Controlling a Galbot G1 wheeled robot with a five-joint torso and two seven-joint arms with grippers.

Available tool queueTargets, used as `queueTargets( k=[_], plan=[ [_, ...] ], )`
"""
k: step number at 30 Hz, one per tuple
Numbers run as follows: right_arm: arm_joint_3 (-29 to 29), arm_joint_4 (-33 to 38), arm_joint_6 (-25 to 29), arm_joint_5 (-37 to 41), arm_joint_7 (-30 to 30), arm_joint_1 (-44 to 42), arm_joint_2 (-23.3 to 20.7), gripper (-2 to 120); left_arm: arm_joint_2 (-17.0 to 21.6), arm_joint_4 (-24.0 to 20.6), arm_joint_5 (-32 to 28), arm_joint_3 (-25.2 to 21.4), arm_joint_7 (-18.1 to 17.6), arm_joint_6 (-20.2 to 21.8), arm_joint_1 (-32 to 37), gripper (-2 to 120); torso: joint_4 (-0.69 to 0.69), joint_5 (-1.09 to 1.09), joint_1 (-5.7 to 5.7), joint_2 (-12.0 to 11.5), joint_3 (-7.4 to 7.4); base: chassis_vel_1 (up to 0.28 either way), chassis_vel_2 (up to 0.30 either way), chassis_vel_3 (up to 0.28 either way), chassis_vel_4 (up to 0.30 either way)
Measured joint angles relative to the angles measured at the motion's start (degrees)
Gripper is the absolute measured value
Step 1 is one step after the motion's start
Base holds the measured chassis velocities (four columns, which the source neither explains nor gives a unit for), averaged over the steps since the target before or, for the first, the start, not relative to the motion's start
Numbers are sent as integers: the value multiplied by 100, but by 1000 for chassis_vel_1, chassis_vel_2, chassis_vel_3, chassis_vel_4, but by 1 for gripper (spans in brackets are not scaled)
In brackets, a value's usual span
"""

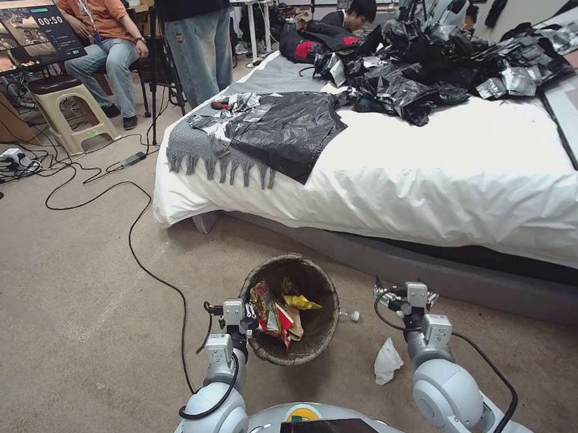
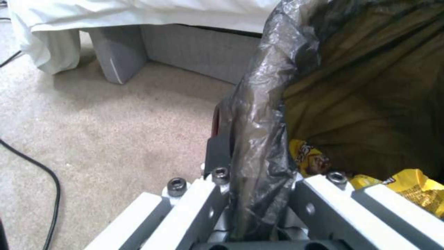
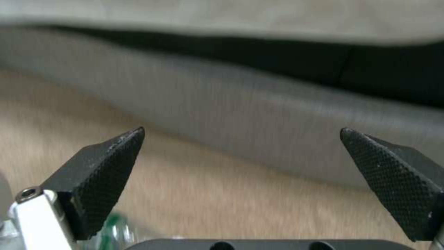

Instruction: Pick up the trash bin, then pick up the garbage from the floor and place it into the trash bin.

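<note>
Gripping the bagged rim of the trash bin [image 1: 293, 308], the left pincer [image 1: 248, 310] is closed on it, one finger inside and one outside. The right pincer [image 3: 240, 163] hangs wide open and empty near the bed base. A white tissue [image 1: 386, 361] lies just behind this pincer and a clear bottle [image 1: 349, 315] beside it, toward the bin. To do well, it should descend straight on one piece. Yellow snack wrappers [image 2: 416, 191] already lie inside the bin.
</note>
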Motion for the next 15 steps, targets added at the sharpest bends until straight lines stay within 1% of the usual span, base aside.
queueTargets(
  k=[1, 4, 6, 15],
  plan=[
    [0, 0, 0, 0, 0, 0, 0, 100, 0, 0, 0, 0, 0, 0, 0, 0, 0, 0, 0, 0, 0, 0, 0, 0, 0],
    [-199, -356, -36, 114, -44, 78, -88, 100, 11, -2, -2, -2, -1, 0, -1, 0, -1, 0, 0, 0, 0, 0, 0, 0, 0],
    [-238, -445, -49, 147, -63, 105, -90, 100, 12, -2, -2, -2, -1, 0, -1, 0, 0, 0, 0, 0, 0, 0, 0, 0, 0],
    [-460, -1167, -116, 318, -330, 294, 80, 100, -11, 16, 8, -5, 0, -1, 1, 0, -1, -2, 0, 0, 0, 0, 0, 0, 0]
  ],
)
